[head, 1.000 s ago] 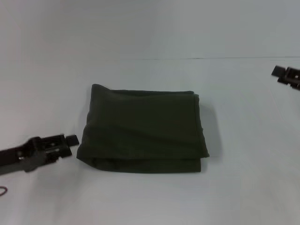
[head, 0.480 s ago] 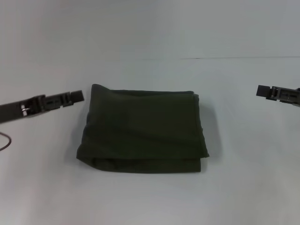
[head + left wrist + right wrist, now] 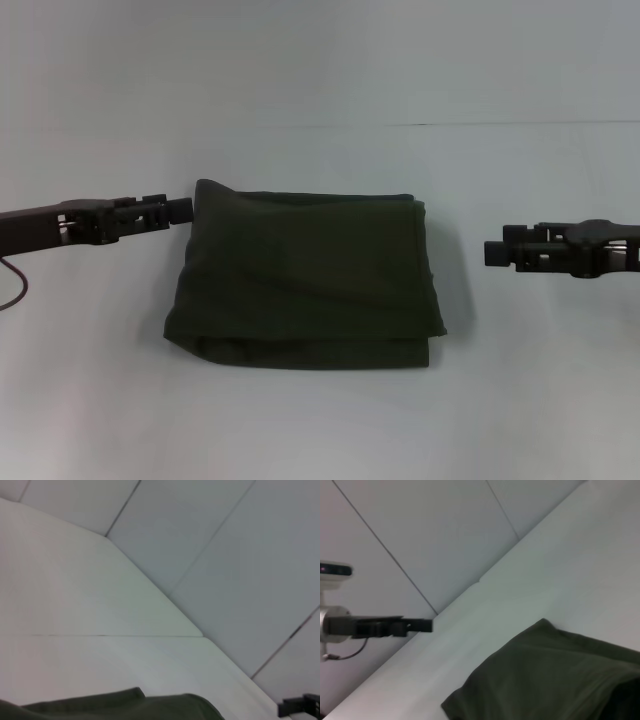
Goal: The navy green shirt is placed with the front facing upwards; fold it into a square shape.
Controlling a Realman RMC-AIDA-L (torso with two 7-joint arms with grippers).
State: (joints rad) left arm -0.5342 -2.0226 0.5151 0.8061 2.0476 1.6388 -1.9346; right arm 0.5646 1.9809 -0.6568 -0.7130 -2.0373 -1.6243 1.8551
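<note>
Two grippers flank one folded shirt on a white table. The shirt lies at the middle of the table as a compact, roughly square bundle of dark green cloth, its plain side up, with stacked layers showing along its near edge and a slightly raised corner at far left. The left gripper reaches in level from the left side, its tip just beside the shirt's far-left corner; whether it touches the cloth cannot be told, and it holds nothing that can be seen. The right gripper reaches in level from the right side, apart from the shirt's right edge, with bare table between tip and cloth; it carries nothing. How far either gripper's fingers are parted cannot be told from the head view. In the left wrist view, only a strip of the shirt shows against the table, with the right gripper small at the picture's edge. In the right wrist view, the shirt fills the lower part, and the left gripper shows farther off, above the table and short of the shirt's corner. A thin cable loops below the left arm.
</note>
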